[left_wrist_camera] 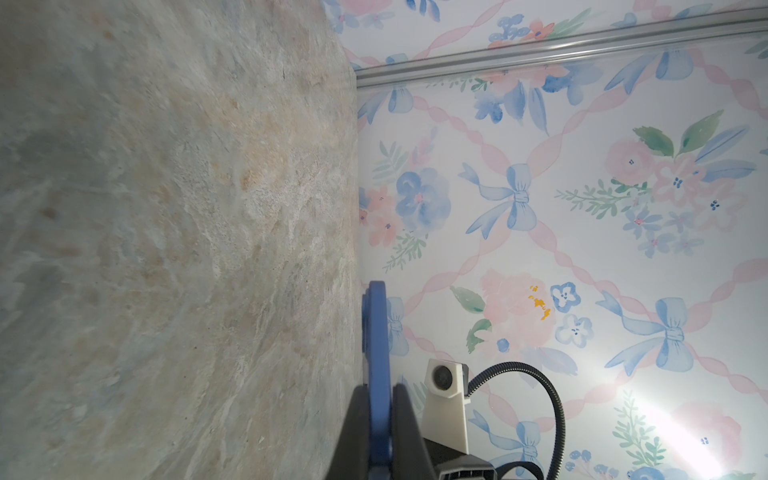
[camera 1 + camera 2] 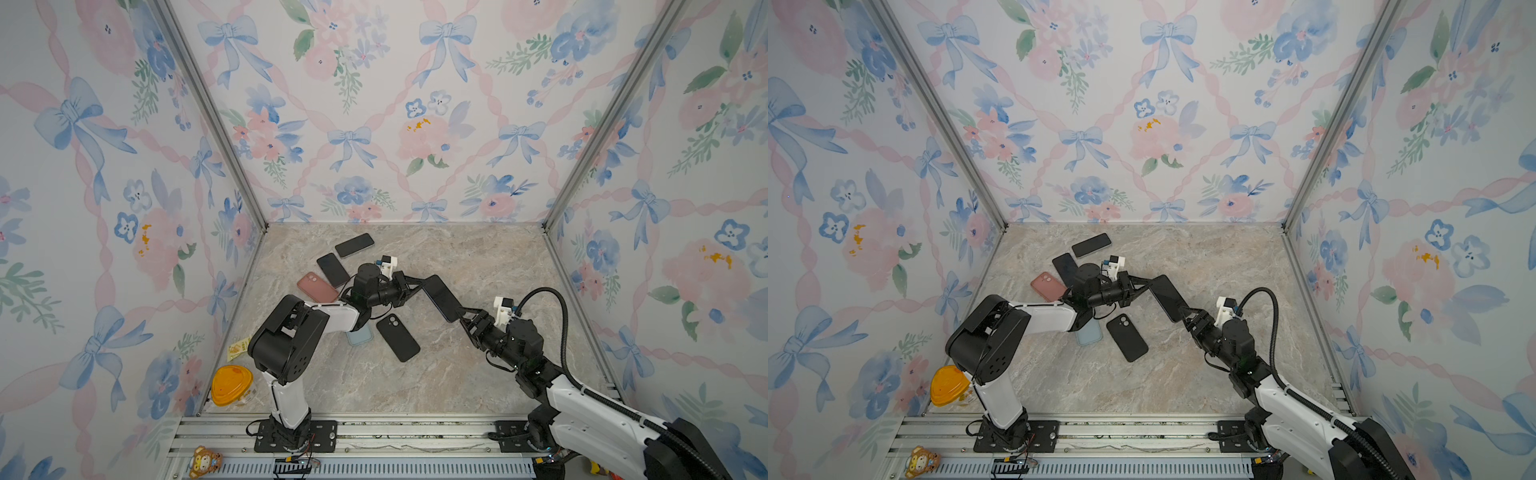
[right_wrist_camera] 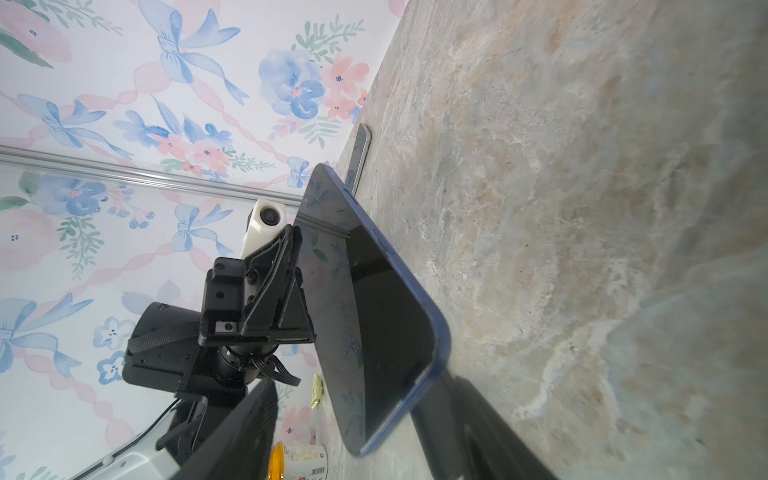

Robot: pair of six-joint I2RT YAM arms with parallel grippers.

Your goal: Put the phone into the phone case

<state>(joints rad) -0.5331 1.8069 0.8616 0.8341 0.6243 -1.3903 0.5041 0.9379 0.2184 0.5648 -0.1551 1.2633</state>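
The blue phone (image 2: 441,298) (image 2: 1166,297) hangs in the air above the marble table (image 2: 478,374), stretched between the two arms. The left gripper (image 2: 419,284) (image 2: 1148,281) is clamped tight on one short end, its fingers pinching the phone's edge in the left wrist view (image 1: 377,374). The right gripper (image 2: 461,312) (image 3: 357,386) straddles the opposite end with jaws apart, a gap showing beside the screen (image 3: 374,311). On the table lie a black phone case (image 2: 397,336), a pale blue case (image 2: 359,334) partly under the left arm, and a pink case (image 2: 318,287).
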